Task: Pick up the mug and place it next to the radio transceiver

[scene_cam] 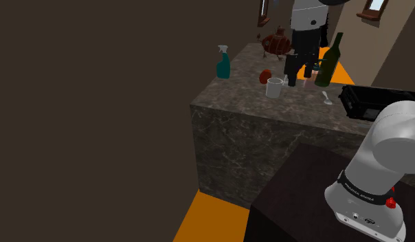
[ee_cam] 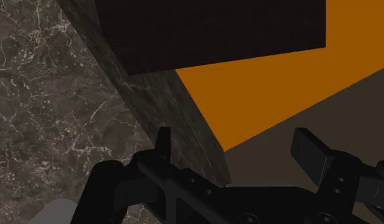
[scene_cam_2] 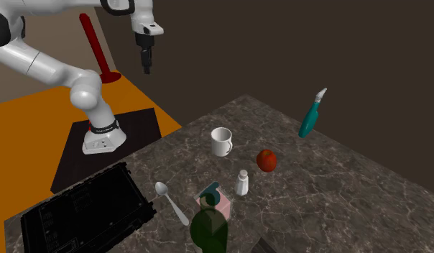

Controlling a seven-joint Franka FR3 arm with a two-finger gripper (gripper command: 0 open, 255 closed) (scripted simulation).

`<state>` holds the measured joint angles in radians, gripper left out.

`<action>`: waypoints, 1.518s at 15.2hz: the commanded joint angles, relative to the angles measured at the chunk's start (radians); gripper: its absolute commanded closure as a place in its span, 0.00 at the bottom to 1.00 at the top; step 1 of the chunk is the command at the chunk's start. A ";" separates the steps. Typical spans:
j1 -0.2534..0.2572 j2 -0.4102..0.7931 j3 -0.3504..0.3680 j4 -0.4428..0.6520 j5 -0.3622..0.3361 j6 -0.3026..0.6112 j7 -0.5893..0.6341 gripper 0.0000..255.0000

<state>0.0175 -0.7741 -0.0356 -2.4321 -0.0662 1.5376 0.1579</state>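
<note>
Nearest, the black radio transceiver (scene_cam_2: 86,215) lies at the marbled surface's (scene_cam_2: 338,187) edge, the white mug (scene_cam_2: 221,141) upright well beyond it. Farther off the hand (scene_cam_2: 146,70) hangs high, fingers (ee_cam: 164,143) wide and empty; it should centre over the mug, then descend straddling one wall.

There's the arm (scene_cam_2: 43,65), glossy white, fat rounded links, dark rings at the joints. Down at the base (scene_cam: 365,214) a black collar (scene_cam: 364,190) carries tiny white lettering, with a red spot (scene_cam: 391,202) just under it and small dark marks on the white foot. The gripper (scene_cam_2: 146,68) is all black; up close its fingers (ee_cam: 309,153) look blocky, the body studded with small round screw holes.
</note>
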 commanded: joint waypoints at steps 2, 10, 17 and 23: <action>-0.007 0.024 -0.016 0.002 -0.013 0.024 -0.014 0.00; -0.056 0.249 -0.137 0.062 -0.086 0.209 -0.121 0.00; -0.083 0.480 -0.234 0.178 -0.096 0.342 -0.218 0.00; -0.108 0.695 -0.302 0.324 -0.055 0.423 -0.314 0.00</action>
<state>-0.0872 -0.1175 -0.3289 -2.1330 -0.1307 1.9443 -0.1414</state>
